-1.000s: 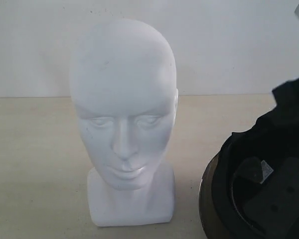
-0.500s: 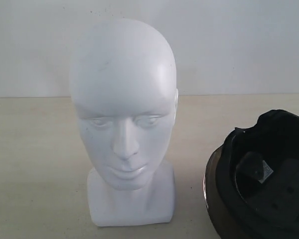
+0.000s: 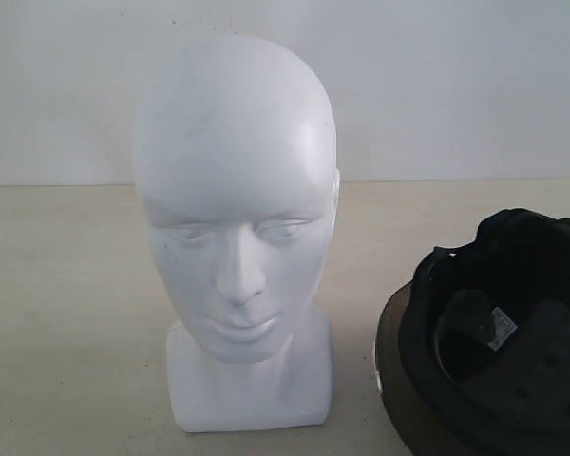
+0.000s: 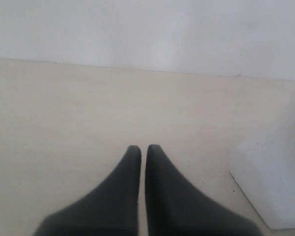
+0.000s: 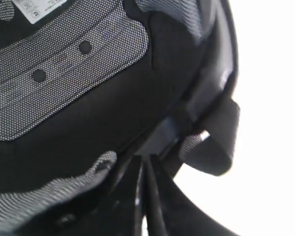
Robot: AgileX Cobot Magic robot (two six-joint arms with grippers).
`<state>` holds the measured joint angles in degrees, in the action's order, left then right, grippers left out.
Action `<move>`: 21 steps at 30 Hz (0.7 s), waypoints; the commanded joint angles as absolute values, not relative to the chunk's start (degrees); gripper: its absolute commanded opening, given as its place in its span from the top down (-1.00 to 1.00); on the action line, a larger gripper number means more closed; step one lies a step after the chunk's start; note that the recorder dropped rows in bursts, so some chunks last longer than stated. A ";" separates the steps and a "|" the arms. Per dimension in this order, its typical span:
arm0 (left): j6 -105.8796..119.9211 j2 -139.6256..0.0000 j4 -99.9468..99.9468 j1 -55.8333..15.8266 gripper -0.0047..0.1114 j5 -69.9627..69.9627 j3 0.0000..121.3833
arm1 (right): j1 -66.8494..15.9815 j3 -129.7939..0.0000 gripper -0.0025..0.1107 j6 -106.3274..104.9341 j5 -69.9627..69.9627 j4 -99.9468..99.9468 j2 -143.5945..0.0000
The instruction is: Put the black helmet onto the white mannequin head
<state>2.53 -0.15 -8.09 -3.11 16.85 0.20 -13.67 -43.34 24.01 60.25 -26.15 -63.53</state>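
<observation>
My right tool (image 5: 145, 191) pinches tight on the rounded matte-black helmet (image 3: 513, 266), beside the glossy white plastic mannequin head (image 3: 236, 190); left tool (image 4: 143, 151) closed, empty.

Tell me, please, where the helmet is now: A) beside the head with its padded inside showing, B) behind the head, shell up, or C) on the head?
A: in the exterior view the helmet is to the right of the bare head, its padded inside facing the camera.
</observation>
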 commanded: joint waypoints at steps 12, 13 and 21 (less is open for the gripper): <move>2.54 0.00 -8.52 -2.91 0.84 16.67 0.00 | -13.64 -43.31 0.96 27.35 61.52 -33.89 -68.67; 2.54 0.00 -8.52 -2.91 0.84 16.67 0.00 | -13.64 -43.31 0.96 27.33 60.87 -33.89 -68.67; 2.54 0.00 -8.52 -2.91 0.84 16.67 0.00 | -8.37 -43.31 0.96 27.39 57.56 -34.90 -68.67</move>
